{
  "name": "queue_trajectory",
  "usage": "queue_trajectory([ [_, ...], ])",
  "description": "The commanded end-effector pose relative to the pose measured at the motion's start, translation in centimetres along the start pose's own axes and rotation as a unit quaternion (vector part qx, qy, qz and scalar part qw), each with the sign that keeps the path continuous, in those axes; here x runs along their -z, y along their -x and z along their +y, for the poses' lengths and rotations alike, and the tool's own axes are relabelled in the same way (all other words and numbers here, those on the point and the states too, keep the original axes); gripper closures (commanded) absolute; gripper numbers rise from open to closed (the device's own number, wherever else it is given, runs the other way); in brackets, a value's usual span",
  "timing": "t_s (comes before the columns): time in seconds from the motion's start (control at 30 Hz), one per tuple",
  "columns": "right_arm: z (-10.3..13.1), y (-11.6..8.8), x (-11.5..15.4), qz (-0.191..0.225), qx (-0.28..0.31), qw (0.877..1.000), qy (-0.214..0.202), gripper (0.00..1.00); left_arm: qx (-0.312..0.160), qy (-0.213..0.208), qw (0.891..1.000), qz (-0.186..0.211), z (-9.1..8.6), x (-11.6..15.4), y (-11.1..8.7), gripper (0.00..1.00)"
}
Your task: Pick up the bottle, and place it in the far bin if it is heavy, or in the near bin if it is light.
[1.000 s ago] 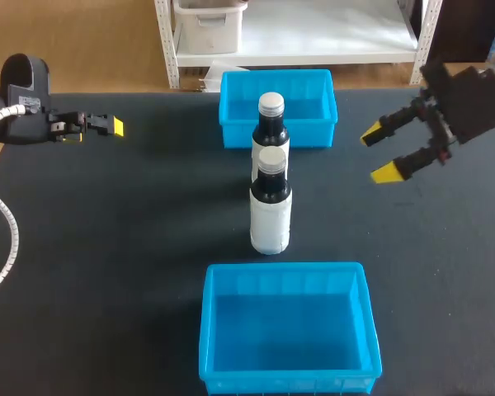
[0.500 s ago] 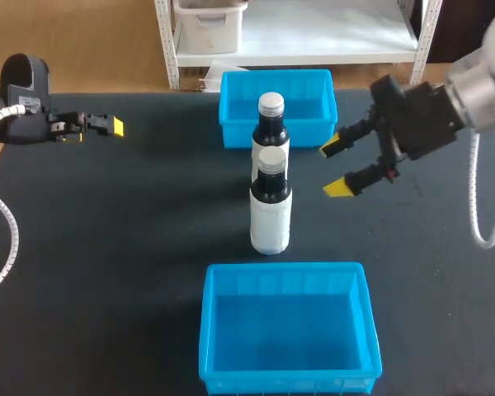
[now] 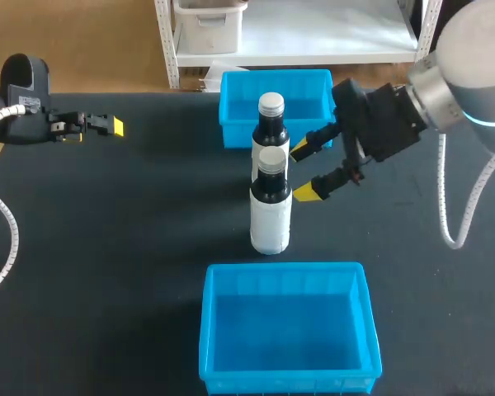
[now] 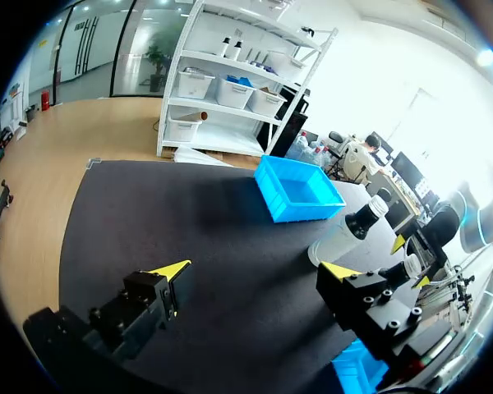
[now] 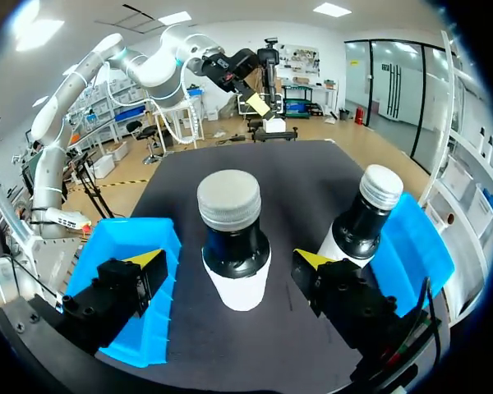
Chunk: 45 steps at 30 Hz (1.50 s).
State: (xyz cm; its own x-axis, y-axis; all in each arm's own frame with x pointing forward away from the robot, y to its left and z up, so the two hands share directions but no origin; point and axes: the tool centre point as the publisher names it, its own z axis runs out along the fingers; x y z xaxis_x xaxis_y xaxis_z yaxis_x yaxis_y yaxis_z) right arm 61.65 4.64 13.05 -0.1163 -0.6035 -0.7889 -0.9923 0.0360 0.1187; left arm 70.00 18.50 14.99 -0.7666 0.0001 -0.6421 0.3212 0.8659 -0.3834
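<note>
Blue moulded plastic, rectangular and open-topped, the far bin (image 3: 235, 132) sits at the back of the black table (image 3: 107, 247), and what shows of its inside is bare blue wall and floor. A matching, larger near bin (image 3: 289, 330) sits at the front of the table, its whole floor in plain sight.

Between the two bins, on the tabletop and in neither of them, stand two upright bottles in a line. The near bottle (image 3: 271, 219), dark with a white sleeve and a silver screw cap, stands apart from the near bin's back rim. The far bottle (image 3: 271, 124), of the same kind, stands right behind it, just before the far bin's front wall. The head view does not show whether the two touch.

The right gripper (image 3: 305, 171) comes in from the right at neck height. Its fingers are spread wide, with their yellow tips just beside the near bottle and clear of it. In the right wrist view that bottle stands ahead of the gap, with the far bottle off to one side.

The left gripper (image 4: 255, 271) hangs over the table's left part, well apart from bottles and bins. Its fingers are parted with only tabletop between them.
</note>
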Motion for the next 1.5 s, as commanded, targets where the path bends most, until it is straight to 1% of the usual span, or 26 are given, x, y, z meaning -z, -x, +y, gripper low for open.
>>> queue_trajectory([
  [0.03,0.0,0.2,-0.9,0.004,-0.004,1.000,-0.004,0.00,0.000,0.000,1.000,0.000,0.0,0.0,0.0,0.00],
  [0.33,-0.3,0.9,-2.5,0.003,0.000,1.000,-0.006,0.00,0.000,0.000,1.000,0.000,0.0,0.0,0.0,0.00],
  [0.53,-0.4,1.3,-3.5,0.004,0.006,1.000,0.000,0.00,0.000,0.000,1.000,0.000,0.0,0.0,0.0,0.00],
  [0.9,-0.4,1.6,-4.5,0.004,0.004,1.000,0.004,0.00,0.000,0.000,1.000,0.000,0.0,0.0,0.0,0.00],
  [0.93,-0.4,1.6,-4.5,0.004,0.003,1.000,0.004,0.06,0.000,0.000,1.000,0.000,0.0,0.0,0.0,0.00],
  [1.03,-0.5,1.6,-4.5,0.004,0.002,1.000,0.003,0.08,0.000,0.000,1.000,0.000,0.0,0.0,0.0,0.00],
  [1.2,-0.5,1.7,-4.4,0.002,0.003,1.000,0.004,0.16,0.000,0.000,1.000,0.000,0.0,0.0,0.0,0.00],
  [1.27,-0.5,1.7,-4.4,0.002,0.003,1.000,0.005,0.17,0.000,0.000,1.000,0.000,0.0,0.0,0.0,0.00],
  [1.4,-0.5,1.7,-4.4,0.000,0.002,1.000,0.005,0.32,0.000,0.000,1.000,0.000,0.0,0.0,0.0,0.00],
  [1.43,-0.5,1.7,-4.3,0.000,0.002,1.000,0.005,0.34,0.000,0.000,1.000,0.000,0.0,0.0,0.0,0.00],
  [1.5,-0.5,1.7,-4.3,-0.001,0.002,1.000,0.004,0.44,0.000,0.000,1.000,0.000,0.0,0.0,0.0,0.00],
])
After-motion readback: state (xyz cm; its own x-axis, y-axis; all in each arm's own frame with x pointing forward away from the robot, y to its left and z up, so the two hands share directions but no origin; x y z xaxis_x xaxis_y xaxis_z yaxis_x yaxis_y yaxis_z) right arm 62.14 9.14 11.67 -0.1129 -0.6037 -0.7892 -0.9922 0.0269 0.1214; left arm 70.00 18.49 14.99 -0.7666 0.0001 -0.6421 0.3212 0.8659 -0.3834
